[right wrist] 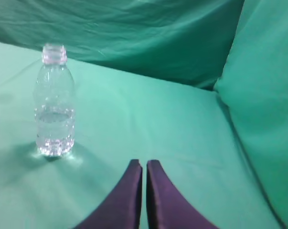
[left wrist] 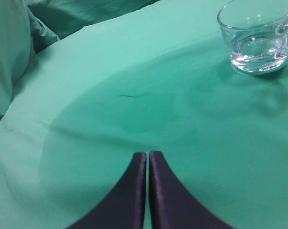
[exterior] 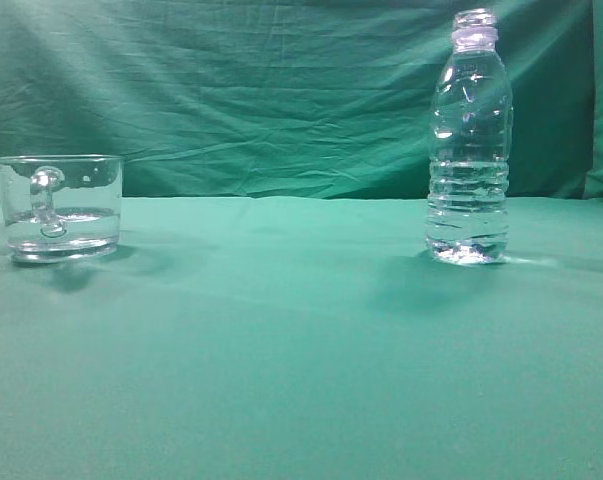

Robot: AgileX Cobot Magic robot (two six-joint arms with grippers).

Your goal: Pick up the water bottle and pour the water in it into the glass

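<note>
no label, brand or writing readable on either vessel; both are bare clear material.

water bottle [exterior: 469, 140] stands upright toward the right side of the desk, near the back edge where the green cloth [exterior: 281, 330] meets the hanging backdrop [exterior: 261, 90]. neck threaded, no cap on it. water [exterior: 468, 215] fills the lower part; surface line sits about at the ribbed waist.

glass [exterior: 59, 207] stands upright toward the left side of the desk, also near the back edge, loop handle turned toward the exterior camera. shallow layer of clear liquid at its base. bottle and glass well apart, bare cloth between them.

left gripper [left wrist: 147, 160] hovers over bare cloth, fingers clenched together with only a thin seam between, nothing held. glass lies ahead and to its right, apart from it.

right gripper [right wrist: 144, 167] likewise clenched, tips nearly touching, nothing held. bottle ahead and to its left, apart. a draped green fold [right wrist: 263, 95] rises along the right edge of the desk, near that gripper.

front half of the desk is plain cloth.
</note>
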